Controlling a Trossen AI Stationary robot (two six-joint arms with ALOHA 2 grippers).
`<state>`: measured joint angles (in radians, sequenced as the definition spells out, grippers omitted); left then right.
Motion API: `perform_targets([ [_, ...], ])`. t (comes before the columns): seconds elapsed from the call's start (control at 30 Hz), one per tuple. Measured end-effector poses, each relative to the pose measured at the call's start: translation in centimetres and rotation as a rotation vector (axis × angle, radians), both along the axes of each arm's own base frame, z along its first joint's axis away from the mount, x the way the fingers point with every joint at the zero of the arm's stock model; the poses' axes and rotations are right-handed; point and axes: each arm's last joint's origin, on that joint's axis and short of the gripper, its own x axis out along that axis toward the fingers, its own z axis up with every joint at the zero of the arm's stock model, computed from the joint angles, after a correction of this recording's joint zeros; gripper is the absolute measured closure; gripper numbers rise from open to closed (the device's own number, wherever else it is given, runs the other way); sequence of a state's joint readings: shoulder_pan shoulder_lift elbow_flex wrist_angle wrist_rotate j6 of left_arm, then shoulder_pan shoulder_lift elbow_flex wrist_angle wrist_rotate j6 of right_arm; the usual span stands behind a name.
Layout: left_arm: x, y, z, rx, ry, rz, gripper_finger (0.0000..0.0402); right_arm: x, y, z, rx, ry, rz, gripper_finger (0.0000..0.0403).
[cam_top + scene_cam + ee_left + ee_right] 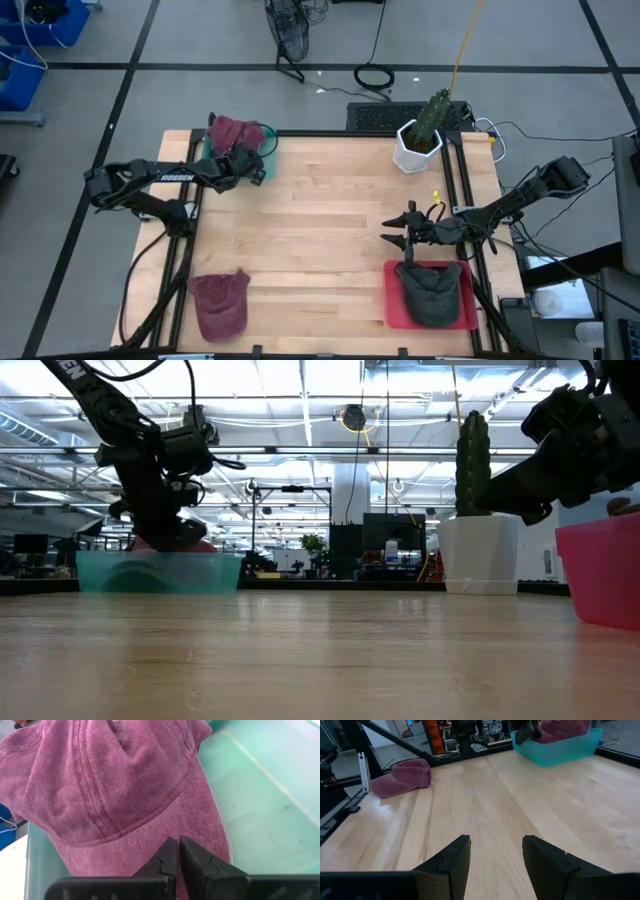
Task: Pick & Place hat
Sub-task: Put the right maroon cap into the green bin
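A maroon cap (232, 132) (115, 785) lies in the teal bin (267, 133) (160, 572) at the table's far left, its crown up against the bin's far wall. My left gripper (252, 158) (177, 851) is shut at the cap's brim, at about the height of the bin's rim. My right gripper (398, 230) (495, 855) is open above bare wood just beyond the red tray (392, 300). A dark grey cap (432, 290) lies in that tray. A second maroon cap (220, 300) (402, 776) lies flat at the near left. My left gripper is shut on the maroon cap's brim (150, 845), at the middle of its front edge. The fingers (165, 857) hide that edge. They come slanting down from the bin's near right side. The cap's crown is above the bin's rim.
A white pot with a cactus (418, 145) (480, 550) stands at the far right. Black rails run along both sides of the table. The middle of the wooden top (330, 230) is bare. Cables lie on the floor beyond the far edge.
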<state>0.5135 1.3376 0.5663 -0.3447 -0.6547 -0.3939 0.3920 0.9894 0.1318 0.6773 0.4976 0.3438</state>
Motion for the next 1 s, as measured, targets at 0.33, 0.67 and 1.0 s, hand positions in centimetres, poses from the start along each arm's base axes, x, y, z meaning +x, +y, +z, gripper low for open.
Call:
perform_targets([
  [0.33, 3.0, -0.8, 3.1, 0.015, -0.057, -0.135, 0.0390, 0.0, 0.0, 0.0, -0.015, 0.002, 0.004, 0.0238],
  [0.67, 2.8, -0.2, 5.7, 0.193, 0.124, -0.015, 0.0383, 0.0, 0.0, -0.1, -0.024, 0.017, 0.005, 0.0238],
  [1.0, -0.4, 3.2, 2.6, -0.009, 0.034, 0.133, 0.0397, 0.0, 0.0, -0.1, -0.023, 0.016, 0.005, 0.0238],
])
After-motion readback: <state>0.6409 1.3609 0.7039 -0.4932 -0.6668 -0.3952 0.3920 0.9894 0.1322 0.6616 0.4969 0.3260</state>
